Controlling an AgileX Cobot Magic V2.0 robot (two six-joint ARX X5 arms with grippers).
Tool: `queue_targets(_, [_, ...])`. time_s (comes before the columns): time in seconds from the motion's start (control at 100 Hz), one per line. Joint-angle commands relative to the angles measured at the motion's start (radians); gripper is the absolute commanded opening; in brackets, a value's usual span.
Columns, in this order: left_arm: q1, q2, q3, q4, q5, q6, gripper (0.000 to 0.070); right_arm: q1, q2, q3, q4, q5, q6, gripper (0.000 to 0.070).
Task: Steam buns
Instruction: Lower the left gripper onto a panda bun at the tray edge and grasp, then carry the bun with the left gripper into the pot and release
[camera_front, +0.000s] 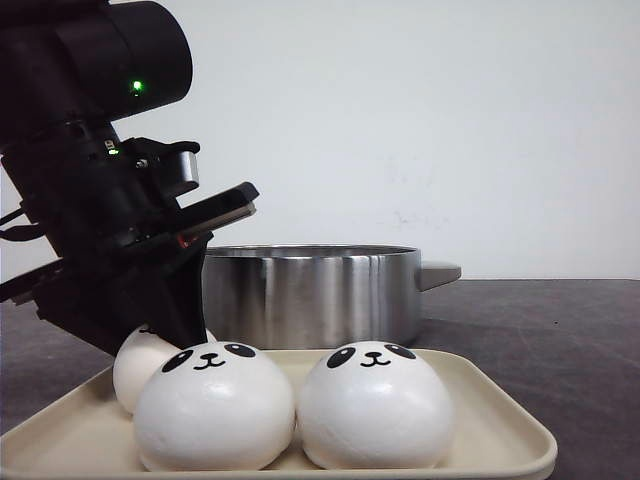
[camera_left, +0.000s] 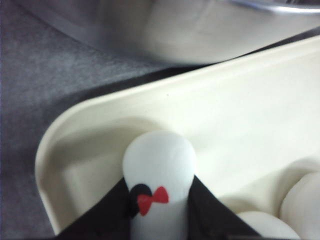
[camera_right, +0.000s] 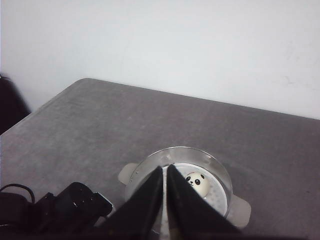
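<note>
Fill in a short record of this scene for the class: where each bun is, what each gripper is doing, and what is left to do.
Setting: grey table, cream tray in front of steel pot
Buns in pot: one panda bun
Buns free on tray: two, side by side
Bun being gripped: third tray bun, at the tray's left rear
Left gripper: closed on that bun, which looks squeezed
Right gripper: shut, empty, high above the pot
Left to do: three buns not yet in pot

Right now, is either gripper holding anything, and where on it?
The left gripper is shut on a bun, its fingers squeezing the bun's two sides over the tray. The right gripper holds nothing.
</note>
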Motion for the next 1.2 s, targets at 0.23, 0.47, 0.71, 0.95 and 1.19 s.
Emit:
queue_targets(0.23, [-0.037,-0.251,0.138,0.016,0.011,0.038,0.0001,0.012,0.01,0.011,-0.008,0.02,0.009,0.0003])
queue_targets(0.47, [-0.012,-0.276,0.314,0.058,-0.079,0.105,0.0001,0.012,0.011,0.01,-0.008,0.02,0.002,0.0002])
queue_targets(0.71, [0.063,-0.057,0.488,0.054,-0.085,0.171,0.0001,0.011,0.025,0.009,-0.01,0.021,0.002,0.0003])
queue_targets(0.95, [0.12,0.18,0.546,0.073,-0.085,0.17,0.0001,0.012,0.049,0.005,-0.031,0.021,0.002,0.0003])
queue_targets(1.19, [0.151,0.335,0.546,0.116,-0.086,0.17,0.0001,0.012,0.068,0.005,-0.084,0.057,0.002,0.0002])
